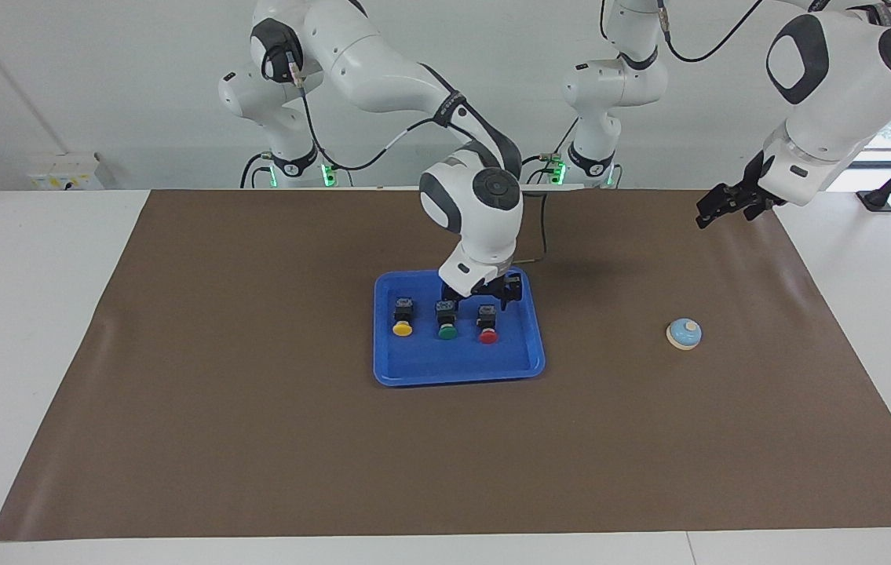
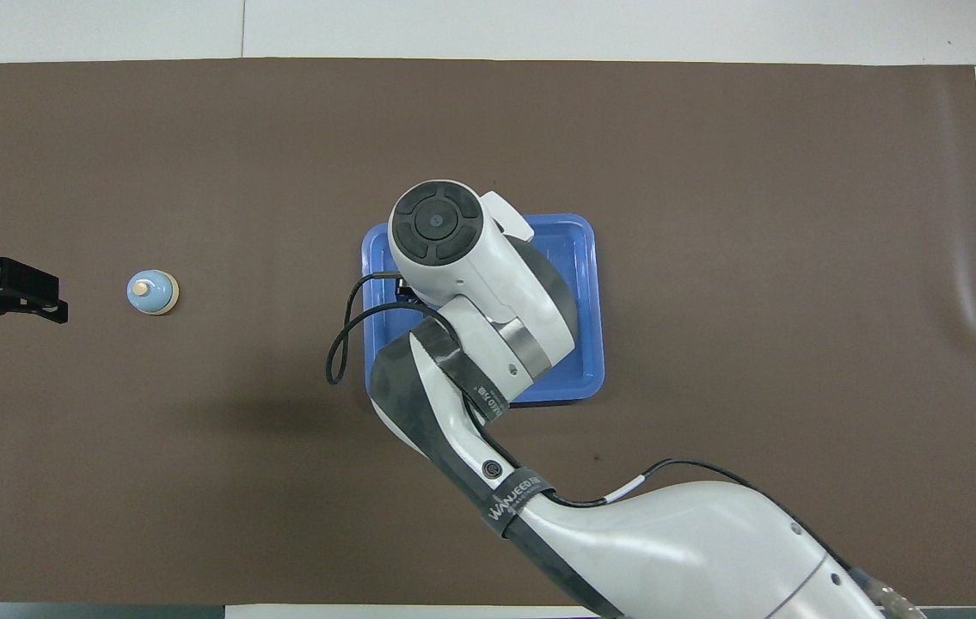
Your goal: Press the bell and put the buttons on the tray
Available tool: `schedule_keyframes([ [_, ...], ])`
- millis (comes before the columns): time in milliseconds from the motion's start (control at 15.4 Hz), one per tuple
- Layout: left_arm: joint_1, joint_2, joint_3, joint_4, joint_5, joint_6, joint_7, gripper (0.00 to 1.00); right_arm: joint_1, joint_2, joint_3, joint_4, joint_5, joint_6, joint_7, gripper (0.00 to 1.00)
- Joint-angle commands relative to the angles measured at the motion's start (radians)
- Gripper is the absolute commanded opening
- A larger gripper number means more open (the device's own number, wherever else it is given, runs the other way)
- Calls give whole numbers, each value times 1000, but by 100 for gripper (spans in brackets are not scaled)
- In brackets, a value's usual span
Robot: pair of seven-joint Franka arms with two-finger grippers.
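**On tray: three buttons, right gripper above**

Under the right gripper, jaws spread and empty, we see yellow, green and red buttons on the tray. Bell well apart; left gripper waits, open.

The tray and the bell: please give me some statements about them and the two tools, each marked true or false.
1. All three buttons lie on the tray. True.
2. The red button is held in the right tool. False: that tool is raised above the tray with nothing in it.
3. The bell stands on the tray. False: it is on the brown mat, toward the left arm's end.
4. The left tool is touching the bell. False: it waits in the air, apart from it.
5. The green button lies between the yellow button and the red one. True.
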Motion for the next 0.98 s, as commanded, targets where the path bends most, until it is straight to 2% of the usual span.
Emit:
schedule_keyframes([
  [0, -2, -14, 4, -7, -9, 10, -8, 100, -99, -152, 11, -67, -17, -67, -140, 100],
  [130, -2, -15, 4, -7, -9, 10, -8, 100, -191, -249, 12, -136, -17, -80, -269, 100],
  [391, -2, -14, 4, -7, -9, 10, -8, 100, -305, -407, 11, -277, -17, -126, -452, 100],
  [651, -3, -14, 4, -7, -9, 10, -8, 100, -422, -478, 12, -298, -17, -191, -604, 100],
  [781, -2, -14, 4, -7, -9, 10, -8, 100, -454, -516, 12, -332, -17, -192, -616, 100],
  [912, -2, -14, 4, -7, -9, 10, -8, 100, -489, -521, 12, -332, -17, -199, -632, 100],
])
